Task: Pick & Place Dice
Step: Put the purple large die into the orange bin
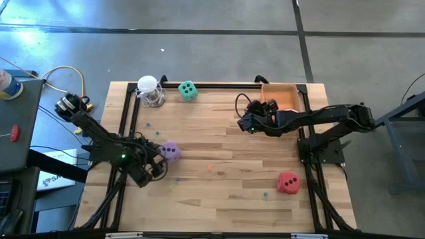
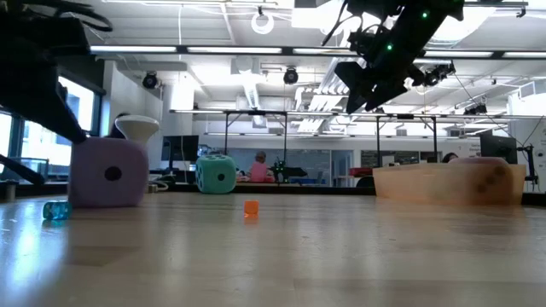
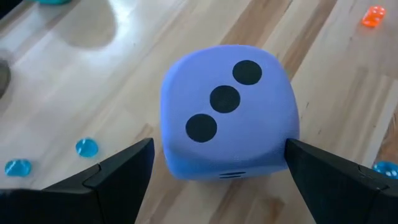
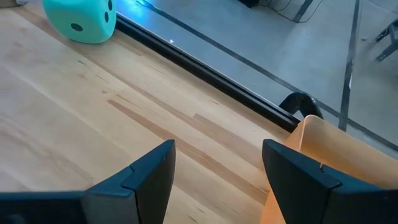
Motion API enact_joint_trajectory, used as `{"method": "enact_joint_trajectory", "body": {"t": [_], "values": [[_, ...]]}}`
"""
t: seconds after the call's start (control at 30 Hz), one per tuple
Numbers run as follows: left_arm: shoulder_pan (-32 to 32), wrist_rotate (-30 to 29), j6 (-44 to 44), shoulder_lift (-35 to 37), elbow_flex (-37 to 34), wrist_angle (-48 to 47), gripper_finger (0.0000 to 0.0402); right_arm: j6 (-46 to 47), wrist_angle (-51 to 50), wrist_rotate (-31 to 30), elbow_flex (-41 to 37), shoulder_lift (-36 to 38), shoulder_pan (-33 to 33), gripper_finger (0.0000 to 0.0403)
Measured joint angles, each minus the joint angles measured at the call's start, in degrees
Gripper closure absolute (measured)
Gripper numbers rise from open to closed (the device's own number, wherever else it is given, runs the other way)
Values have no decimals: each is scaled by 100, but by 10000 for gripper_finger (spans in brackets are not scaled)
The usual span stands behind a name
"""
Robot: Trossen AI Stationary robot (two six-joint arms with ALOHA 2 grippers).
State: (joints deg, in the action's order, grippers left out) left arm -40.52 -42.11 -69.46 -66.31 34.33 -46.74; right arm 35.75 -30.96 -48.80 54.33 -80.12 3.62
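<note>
1. High view showed your left gripper (image 1: pixel 159 161) low at the left side of the table (image 1: pixel 226 199), right by the purple die (image 1: pixel 170 151).
2. Left wrist view: your left fingers (image 3: pixel 124 171) stood wide apart, one on each side of the purple die (image 3: pixel 227 112), neither clearly touching it. Die sat on the wood, three-pip face toward the camera. Nothing held.
3. Your right gripper (image 1: pixel 247 123) hung above the table near the back right, just beside the orange bin (image 1: pixel 282 97).
4. Right wrist view: your right fingers (image 4: pixel 149 174) were partly apart with only bare wood between them, nothing gripped. Bin wall (image 4: pixel 323 149) was just beside one finger.
5. Green die (image 1: pixel 188 90) sat at the back edge of the table, near the white round-topped object (image 1: pixel 150 91); well apart from both grippers. Also seen in the right wrist view (image 4: pixel 81 20).
6. Red die (image 1: pixel 287 182) sat on the front right part of the table, apart from everything else.
7. Low view showed a pinkish shape with dark pips inside the bin (image 2: pixel 486 175); looked like the pink die, too blurred to be certain.
8. Small beads lay scattered on the wood: blue ones (image 3: pixel 87 147) near the purple die, an orange one (image 2: pixel 251 208) around mid-table.
9. Low view: right gripper (image 2: pixel 375 81) was raised clear of the tabletop.
</note>
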Motion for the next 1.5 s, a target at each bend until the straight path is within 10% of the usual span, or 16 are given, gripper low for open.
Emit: {"method": "enact_joint_trajectory", "body": {"t": [0.8, 1.5], "values": [[2915, 2374, 5290, -19, -20, 3136, 49, -155, 188, 103, 0, 0, -376, 170], [4235, 4133, 6682, -1106, 8, 5193, 49, -1211, 1076, 1126, 0, 0, -664, 170]]}}
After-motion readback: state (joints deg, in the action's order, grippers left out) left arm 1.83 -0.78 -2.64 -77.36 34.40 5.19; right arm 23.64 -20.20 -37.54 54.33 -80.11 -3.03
